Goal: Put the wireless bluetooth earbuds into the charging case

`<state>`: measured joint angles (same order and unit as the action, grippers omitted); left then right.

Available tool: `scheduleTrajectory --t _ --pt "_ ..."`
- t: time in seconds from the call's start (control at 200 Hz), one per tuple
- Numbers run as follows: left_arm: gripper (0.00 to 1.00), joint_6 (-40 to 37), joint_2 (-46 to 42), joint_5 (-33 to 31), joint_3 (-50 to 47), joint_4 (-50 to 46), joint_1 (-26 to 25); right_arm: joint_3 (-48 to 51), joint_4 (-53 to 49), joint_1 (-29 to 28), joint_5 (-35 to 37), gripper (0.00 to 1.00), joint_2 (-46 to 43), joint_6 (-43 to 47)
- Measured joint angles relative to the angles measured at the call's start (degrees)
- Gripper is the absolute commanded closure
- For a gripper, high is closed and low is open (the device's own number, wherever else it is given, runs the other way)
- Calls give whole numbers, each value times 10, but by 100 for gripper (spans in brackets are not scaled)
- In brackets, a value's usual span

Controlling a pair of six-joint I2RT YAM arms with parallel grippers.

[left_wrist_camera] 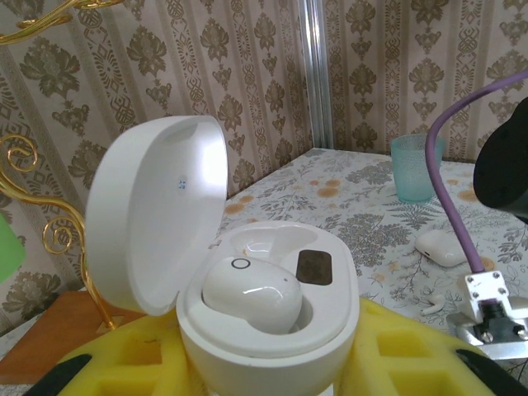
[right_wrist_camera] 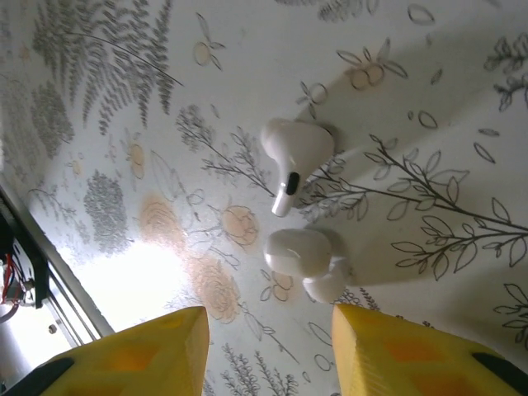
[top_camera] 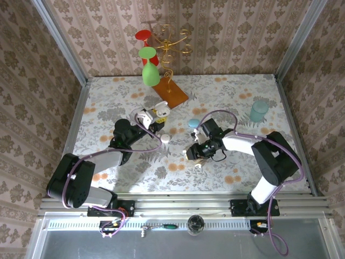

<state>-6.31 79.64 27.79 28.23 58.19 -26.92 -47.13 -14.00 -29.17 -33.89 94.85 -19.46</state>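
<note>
My left gripper point(left_wrist_camera: 268, 367) is shut on the base of an open white charging case point(left_wrist_camera: 330, 318), its lid point(left_wrist_camera: 157, 210) swung back to the left. One white earbud point(left_wrist_camera: 252, 293) sits in the near slot; the far slot point(left_wrist_camera: 260, 241) holds nothing. In the top view that case point(top_camera: 160, 111) is held above the table's middle. In the right wrist view two white earbuds lie on the table, a stemmed one point(right_wrist_camera: 293, 153) and a rounded one point(right_wrist_camera: 301, 252). My right gripper point(right_wrist_camera: 268, 355) hovers open just short of them, nothing between its yellow fingers point(right_wrist_camera: 157, 351).
A closed white case point(top_camera: 165, 138) and a pale blue case point(top_camera: 193, 123) lie between the arms. A teal cup point(top_camera: 259, 110) stands at the right. At the back, a gold wire stand on a wooden base point(top_camera: 171, 89) carries red and green glasses.
</note>
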Motion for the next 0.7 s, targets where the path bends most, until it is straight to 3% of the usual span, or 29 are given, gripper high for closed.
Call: scheduleTrajectory --t 0.16,0.45,0.7 --pt "71 0 0 2 0 0 0 -19 -5 0 4 54 1 6" --pt "71 3 -9 18 -5 1 0 -104 -6 0 1 54 87 31" --pt "71 3 -14 22 -5 0 0 -109 -7 3 -6 54 113 33"
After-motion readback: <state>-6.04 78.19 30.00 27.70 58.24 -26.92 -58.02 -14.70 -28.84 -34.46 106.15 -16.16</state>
